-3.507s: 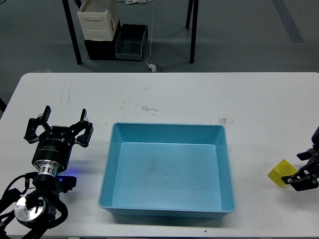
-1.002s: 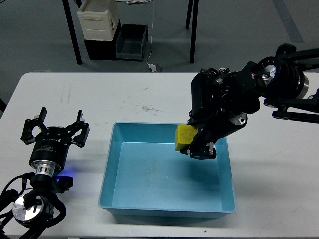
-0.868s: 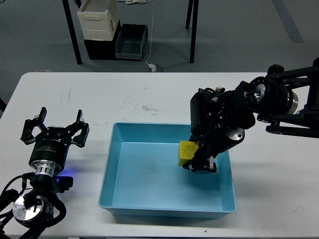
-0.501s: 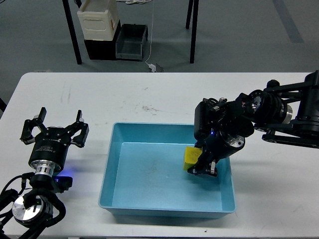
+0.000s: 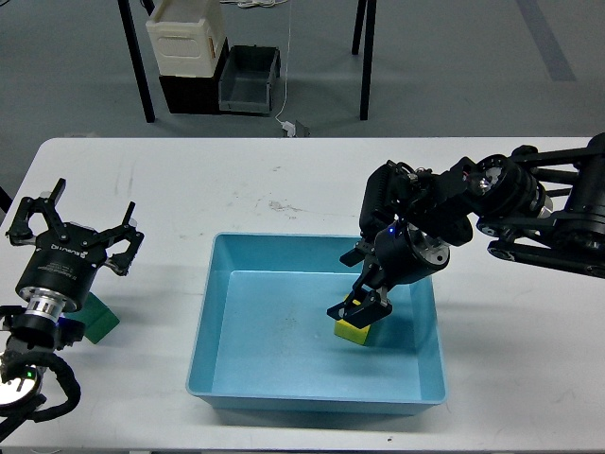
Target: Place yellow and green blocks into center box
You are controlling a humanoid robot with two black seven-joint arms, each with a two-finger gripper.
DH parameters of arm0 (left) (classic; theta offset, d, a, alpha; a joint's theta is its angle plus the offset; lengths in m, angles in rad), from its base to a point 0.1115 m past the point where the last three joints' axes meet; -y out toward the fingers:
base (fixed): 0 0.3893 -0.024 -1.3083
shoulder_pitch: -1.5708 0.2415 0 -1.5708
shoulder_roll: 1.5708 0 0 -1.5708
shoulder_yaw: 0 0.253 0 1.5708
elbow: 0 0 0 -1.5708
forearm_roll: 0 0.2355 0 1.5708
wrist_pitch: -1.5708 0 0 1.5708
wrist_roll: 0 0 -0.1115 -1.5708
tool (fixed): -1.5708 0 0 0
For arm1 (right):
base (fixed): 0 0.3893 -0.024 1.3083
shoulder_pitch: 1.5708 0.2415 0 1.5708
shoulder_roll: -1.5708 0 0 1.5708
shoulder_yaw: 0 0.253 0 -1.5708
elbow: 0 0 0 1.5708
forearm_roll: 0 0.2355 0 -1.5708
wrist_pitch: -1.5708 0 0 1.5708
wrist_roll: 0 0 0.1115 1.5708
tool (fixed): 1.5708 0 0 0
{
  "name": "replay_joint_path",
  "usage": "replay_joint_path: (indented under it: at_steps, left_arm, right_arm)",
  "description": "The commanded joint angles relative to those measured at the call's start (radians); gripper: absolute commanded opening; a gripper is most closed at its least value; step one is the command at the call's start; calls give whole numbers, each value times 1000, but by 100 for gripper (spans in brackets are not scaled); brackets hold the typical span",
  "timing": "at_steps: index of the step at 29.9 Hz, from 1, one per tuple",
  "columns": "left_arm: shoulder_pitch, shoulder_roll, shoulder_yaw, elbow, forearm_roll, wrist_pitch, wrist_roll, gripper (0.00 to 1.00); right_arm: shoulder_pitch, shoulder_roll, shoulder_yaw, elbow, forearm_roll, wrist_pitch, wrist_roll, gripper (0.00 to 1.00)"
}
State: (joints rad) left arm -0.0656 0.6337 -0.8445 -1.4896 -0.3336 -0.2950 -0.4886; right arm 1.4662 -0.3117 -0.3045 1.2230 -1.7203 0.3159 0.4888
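head view: the yellow block (image 5: pixel 355 330) sits on the floor of the light-blue tray (image 5: pixel 214 284), the right gripper (image 5: pixel 360 307) open just above it, so it looks delivered and let go. the green block (image 5: pixel 97 318) remains on the table (image 5: pixel 284 180) beside the left gripper (image 5: pixel 69 236), whose fingers are spread and grasp nothing.

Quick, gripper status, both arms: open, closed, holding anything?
Left gripper: open, holding nothing, above the green block.
Right gripper: open, holding nothing, just above the yellow block in the blue tray.
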Motion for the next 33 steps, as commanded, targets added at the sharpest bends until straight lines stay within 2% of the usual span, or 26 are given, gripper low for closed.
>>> replay_joint_path:
  at_steps: [1,5,8,15,21,22,27,33]
  left_arm:
    - [-20,31,-13,0,135,4,0,100]
    - [-52,98,-30,0,316,63,0,99]
    - [-78,174,-31,0,383,96,0,98]
    - [-125,288,-79,0,375,83,0,100]
    - [-132,311,-166,20,445,73,0,100]
    - [-143,325,-168,22,511,71,0,100]
    - [-223,345,-168,28,934,74,0,100]
    - [-279,414,-166,15,1378,70,0,100]
  right_arm:
    - [-9,-61,129,-7,48,0,0,97]
    - [-52,-107,299,-7,105,-3,0,97]
    - [-131,-104,503,-8,133,-3,0,97]
    - [-389,26,980,6,156,-8,0,97]
    - [-592,103,1252,52,162,-122,0,97]
    - [-625,103,1287,70,171,-132,-1,97]
    - [-805,109,1465,151,292,-142,-79,96]
    - [-1047,121,1636,254,398,-172,-118,94]
